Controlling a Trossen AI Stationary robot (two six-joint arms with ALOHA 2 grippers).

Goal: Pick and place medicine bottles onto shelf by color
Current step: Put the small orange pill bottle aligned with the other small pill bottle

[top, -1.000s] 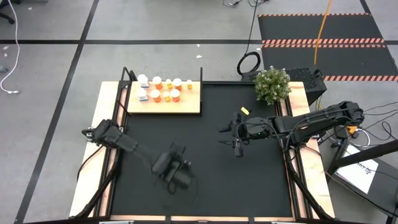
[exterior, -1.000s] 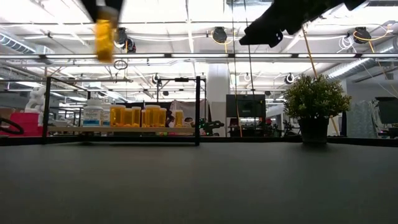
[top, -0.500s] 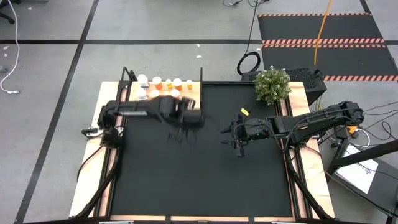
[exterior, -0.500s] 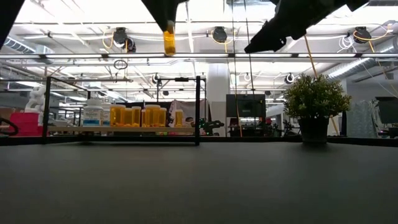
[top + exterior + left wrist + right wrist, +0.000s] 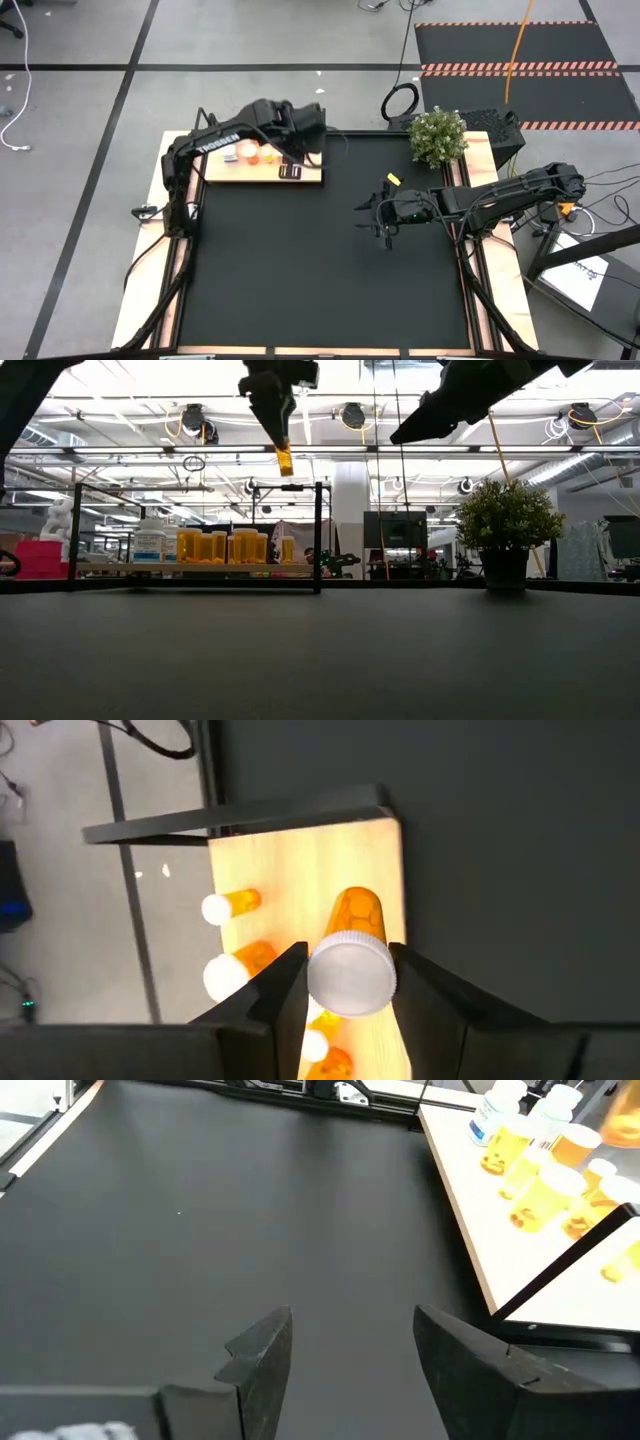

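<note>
Left arm holding an orange bottle in the air above the shelf at the table's far left.

The left gripper (image 5: 345, 995) has its two dark fingers clamped on a small round orange medicine bottle with a white cap (image 5: 351, 960), hanging above the right end of the flat rectangular light-wood shelf with thin black metal posts (image 5: 310, 176). On the shelf stand more orange-bodied, white-capped bottles (image 5: 222, 547), with a white bottle (image 5: 149, 542) at their left. The right gripper (image 5: 350, 1350) hovers over the large black mat (image 5: 320, 270), right of centre, its fingers apart with nothing between them. A small green potted plant (image 5: 437, 136) sits at the far right corner.
</note>
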